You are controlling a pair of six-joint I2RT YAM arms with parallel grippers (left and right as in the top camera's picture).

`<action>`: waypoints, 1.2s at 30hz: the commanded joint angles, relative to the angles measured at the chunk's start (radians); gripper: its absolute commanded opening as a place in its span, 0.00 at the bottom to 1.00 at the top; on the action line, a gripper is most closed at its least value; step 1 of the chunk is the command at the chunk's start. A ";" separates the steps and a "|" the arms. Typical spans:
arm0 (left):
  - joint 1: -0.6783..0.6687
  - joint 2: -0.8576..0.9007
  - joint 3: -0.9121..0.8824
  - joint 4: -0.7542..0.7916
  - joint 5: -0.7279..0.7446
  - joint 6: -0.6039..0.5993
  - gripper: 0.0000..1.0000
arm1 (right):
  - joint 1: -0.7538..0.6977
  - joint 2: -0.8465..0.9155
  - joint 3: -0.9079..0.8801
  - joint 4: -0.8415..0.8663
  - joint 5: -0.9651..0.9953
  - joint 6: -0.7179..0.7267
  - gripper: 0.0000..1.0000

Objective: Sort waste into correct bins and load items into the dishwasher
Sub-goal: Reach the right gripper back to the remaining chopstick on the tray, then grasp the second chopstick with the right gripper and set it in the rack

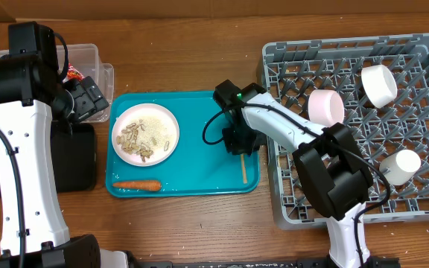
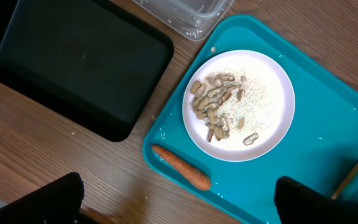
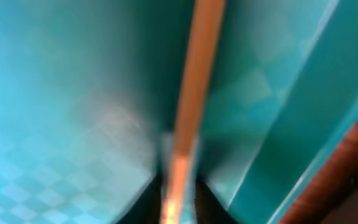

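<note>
A thin wooden chopstick (image 1: 243, 168) (image 3: 194, 81) lies on the teal tray (image 1: 199, 167) near its right edge. My right gripper (image 1: 238, 146) (image 3: 179, 202) is down on the tray, its dark fingers closed against the stick's sides. The white plate (image 1: 145, 134) (image 2: 238, 106) holds beige nut scraps and rice. An orange carrot (image 1: 136, 184) (image 2: 180, 167) lies by the tray's front edge. My left gripper (image 1: 88, 100) (image 2: 181, 208) hangs wide open above the tray's left side, holding nothing. A red wrapper (image 1: 71, 74) shows in the clear tub (image 1: 88, 58).
The black tray (image 1: 73, 160) (image 2: 79, 62) lies left of the teal tray, in front of the clear tub (image 2: 185, 12). The grey dish rack (image 1: 423, 205) on the right holds a pink bowl, a white bowl (image 1: 326, 106) (image 1: 379, 84) and a white cup (image 1: 401, 165).
</note>
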 commanded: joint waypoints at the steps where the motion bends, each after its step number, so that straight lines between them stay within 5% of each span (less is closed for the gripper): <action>1: 0.002 0.002 -0.003 0.001 0.002 0.005 1.00 | 0.001 0.031 -0.005 -0.002 -0.003 0.005 0.05; 7: 0.002 0.002 -0.003 0.000 0.002 0.005 1.00 | -0.013 -0.001 0.040 -0.076 -0.005 0.008 0.04; 16: 0.002 0.002 -0.003 0.001 0.002 0.005 1.00 | -0.093 -0.386 0.148 -0.153 0.009 -0.061 0.04; 23: 0.002 0.002 -0.003 -0.004 0.002 0.005 1.00 | -0.231 -0.470 0.142 -0.297 0.081 -0.109 0.04; 36: 0.002 0.002 -0.003 -0.006 0.011 0.004 1.00 | -0.296 -0.461 -0.187 -0.119 -0.006 -0.163 0.04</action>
